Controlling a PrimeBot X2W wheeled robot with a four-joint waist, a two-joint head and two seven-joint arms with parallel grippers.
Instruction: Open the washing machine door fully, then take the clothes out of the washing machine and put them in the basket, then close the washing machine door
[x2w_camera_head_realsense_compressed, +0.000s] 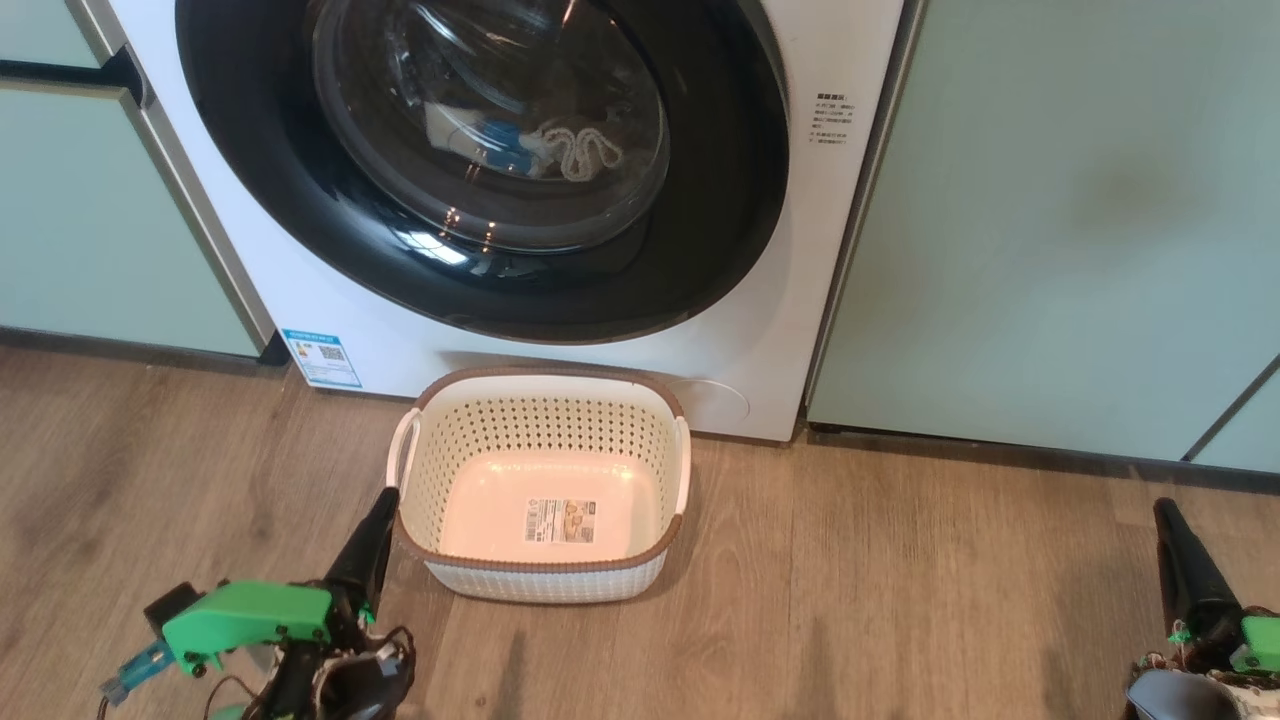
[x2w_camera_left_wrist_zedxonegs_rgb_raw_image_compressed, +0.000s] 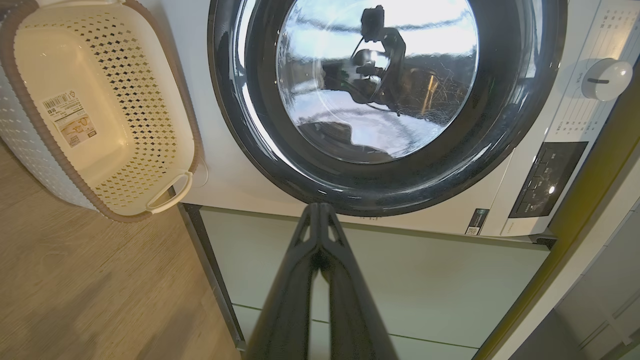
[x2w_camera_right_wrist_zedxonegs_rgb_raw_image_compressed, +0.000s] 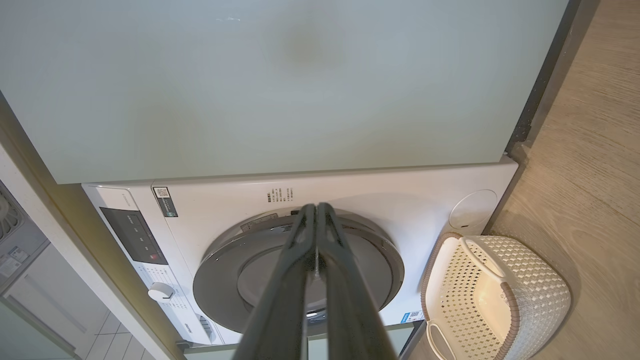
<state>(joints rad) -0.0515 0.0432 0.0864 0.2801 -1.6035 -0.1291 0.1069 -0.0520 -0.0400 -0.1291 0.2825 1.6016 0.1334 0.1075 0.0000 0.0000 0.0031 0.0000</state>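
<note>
The writing is all small print. A blue-and-white sticker (x2w_camera_head_realsense_compressed: 322, 358) with a QR code sits low on the left of the washing machine (x2w_camera_head_realsense_compressed: 760, 330), and a short block of grey text (x2w_camera_head_realsense_compressed: 830, 120) is printed to the right of the door; neither is legible from here. In the left wrist view a dark control panel (x2w_camera_left_wrist_zedxonegs_rgb_raw_image_compressed: 547, 177) with faint symbols and a white knob (x2w_camera_left_wrist_zedxonegs_rgb_raw_image_compressed: 602, 79) sit above the door, again too fine to read. The basket (x2w_camera_head_realsense_compressed: 545, 385) has a label (x2w_camera_head_realsense_compressed: 560, 520) with a barcode on its bottom, its words too small to make out.

The washing machine door (x2w_camera_head_realsense_compressed: 480, 290) is slightly ajar, a glossy black ring around bulging clear glass. Through the glass the clothes (x2w_camera_head_realsense_compressed: 540, 150) lie inside the drum: a white piece, a blue part and a cream ribbed edge.

The basket stands on the wooden floor (x2w_camera_head_realsense_compressed: 900, 600) just in front of the machine, below the door. It is cream-white with perforated sides, a brown woven-look rim and white side handles.

The left gripper (x2w_camera_head_realsense_compressed: 385, 500) has its dark fingers pressed together, the tip near the basket's front left corner. The right gripper (x2w_camera_head_realsense_compressed: 1163, 508) is also pressed together, well apart from the basket, in front of the pale green cabinet (x2w_camera_head_realsense_compressed: 1050, 230).
</note>
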